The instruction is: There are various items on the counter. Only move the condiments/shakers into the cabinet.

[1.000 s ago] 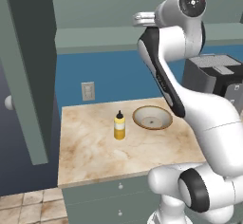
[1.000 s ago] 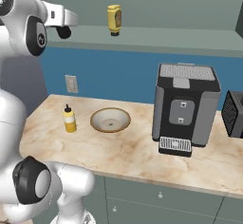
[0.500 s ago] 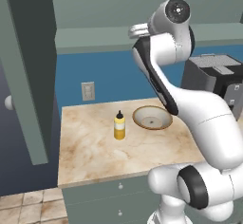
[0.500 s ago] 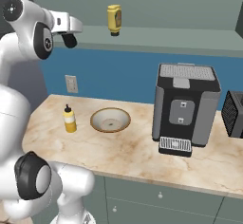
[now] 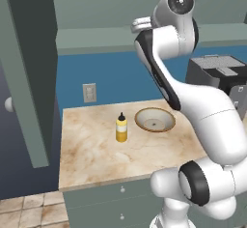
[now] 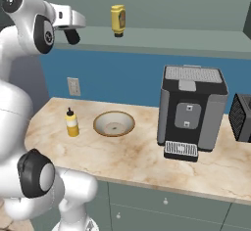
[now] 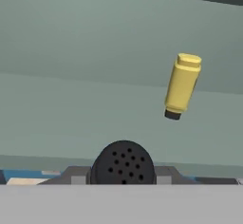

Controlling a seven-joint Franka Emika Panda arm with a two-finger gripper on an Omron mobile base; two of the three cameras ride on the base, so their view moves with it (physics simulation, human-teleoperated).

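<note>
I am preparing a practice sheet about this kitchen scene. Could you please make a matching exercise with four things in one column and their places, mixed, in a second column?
Things:
1. plain yellow bottle
2. squeeze bottle
3. brown-rimmed bowl
4. coffee machine

Places:
a. counter, between squeeze bottle and coffee machine
b. cabinet shelf
c. counter, near the wall outlet
d. counter, right of the bowl

Pairs: 1-b, 2-c, 3-a, 4-d

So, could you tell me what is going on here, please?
The white arm's gripper is up by the grey-green cabinet shelf, holding a small black shaker. A plain yellow squarish bottle already stands on that shelf. The yellow squeeze bottle with black nozzle stands on the marbled counter, beside the off-white bowl with a brown rim.
</note>
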